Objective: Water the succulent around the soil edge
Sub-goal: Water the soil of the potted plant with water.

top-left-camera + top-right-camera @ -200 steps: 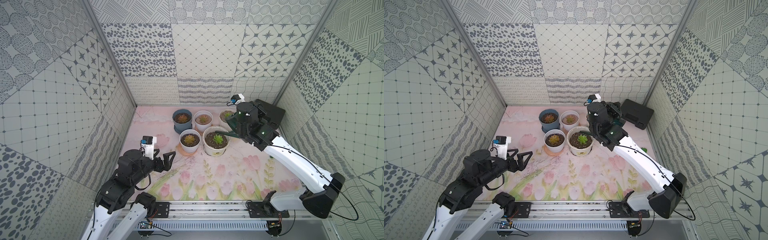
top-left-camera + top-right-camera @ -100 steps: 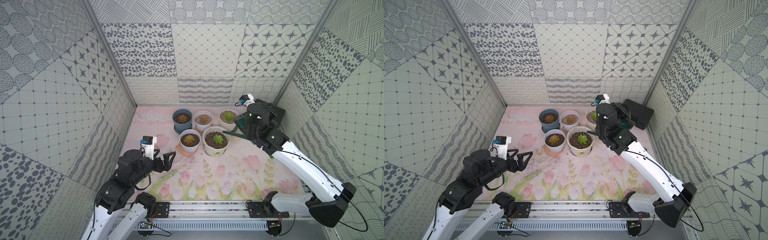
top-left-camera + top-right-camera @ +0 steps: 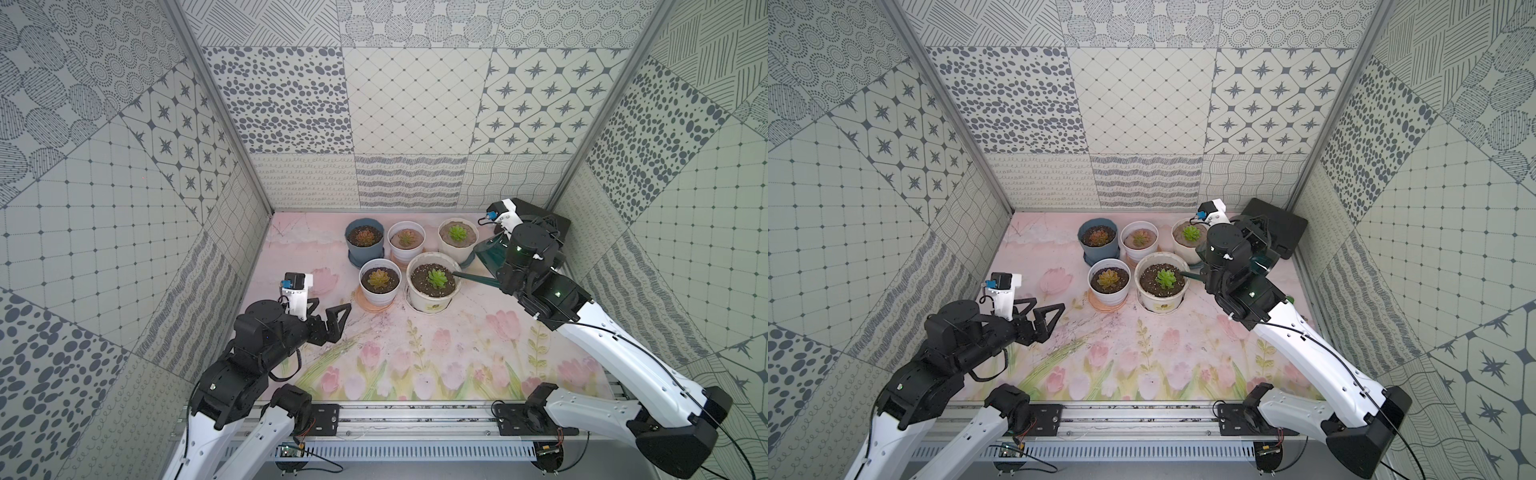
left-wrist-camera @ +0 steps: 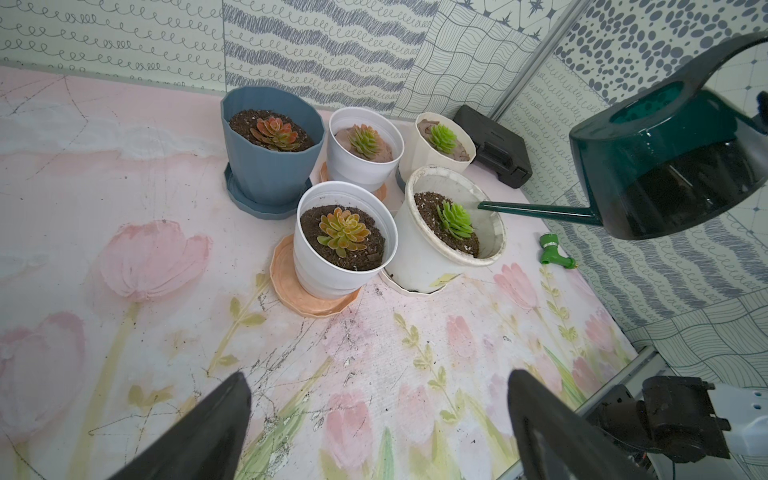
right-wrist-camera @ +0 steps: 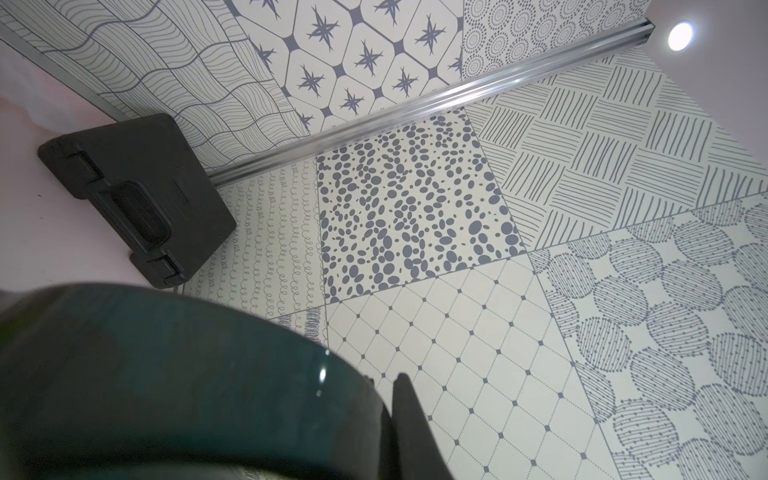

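Note:
The green succulent [image 3: 436,277] [image 3: 1165,277] [image 4: 456,219] grows in dark soil in the front cream pot [image 3: 432,305]. A dark green watering can [image 3: 490,255] [image 4: 673,162] [image 5: 166,374] hangs to the right of that pot. Its thin spout tip [image 3: 457,273] [image 4: 482,205] is over the pot's right rim, beside the plant. No water shows at the tip. My right gripper [image 5: 384,399] is shut on the can's handle. My left gripper [image 3: 332,316] [image 3: 1044,311] [image 4: 378,395] stands open and empty above the mat, front left of the pots.
Around the cream pot stand a blue pot [image 3: 365,239], a white pot [image 3: 406,239], another cream pot [image 3: 457,235] and a white pot on a peach saucer [image 3: 379,281]. A black case [image 3: 548,220] lies in the back right corner. A green nozzle [image 4: 555,249] lies by the right wall.
My right arm has swung to the right with the can, so the spout tip drew back from over the soil to the pot's right rim. The left arm has not moved.

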Robot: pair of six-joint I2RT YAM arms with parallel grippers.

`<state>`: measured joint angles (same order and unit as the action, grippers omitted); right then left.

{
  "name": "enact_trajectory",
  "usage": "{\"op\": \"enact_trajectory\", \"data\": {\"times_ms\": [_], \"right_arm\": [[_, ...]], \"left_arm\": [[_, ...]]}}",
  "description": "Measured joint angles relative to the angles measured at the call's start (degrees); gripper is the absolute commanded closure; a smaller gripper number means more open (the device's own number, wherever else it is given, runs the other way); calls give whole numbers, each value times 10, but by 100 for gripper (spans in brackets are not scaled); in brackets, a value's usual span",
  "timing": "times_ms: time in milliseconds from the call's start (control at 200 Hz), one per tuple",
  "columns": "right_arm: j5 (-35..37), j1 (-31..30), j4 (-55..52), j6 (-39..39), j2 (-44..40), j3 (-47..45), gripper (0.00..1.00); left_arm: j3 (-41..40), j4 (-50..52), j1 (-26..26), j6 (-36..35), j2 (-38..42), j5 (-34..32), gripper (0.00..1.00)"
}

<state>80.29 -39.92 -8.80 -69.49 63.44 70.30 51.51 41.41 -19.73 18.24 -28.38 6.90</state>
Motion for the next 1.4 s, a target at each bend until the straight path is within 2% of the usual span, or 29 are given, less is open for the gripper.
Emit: {"op": "enact_trajectory", "data": {"times_ms": [270,665,971,1401], "right_arm": [[9,-39,-18,-31,-36,-3,100],[27,-115,-42,-10,-30,-3,100],[31,-154,-59,5,14,31,100],[4,-145,-78,102,133,103,100]], "left_arm": [[0,0,0,0,0,0,1],[0,0,0,0,0,0,1],[0,0,0,0,4,0,1],[-1,0,0,0,7,0,1]]}}
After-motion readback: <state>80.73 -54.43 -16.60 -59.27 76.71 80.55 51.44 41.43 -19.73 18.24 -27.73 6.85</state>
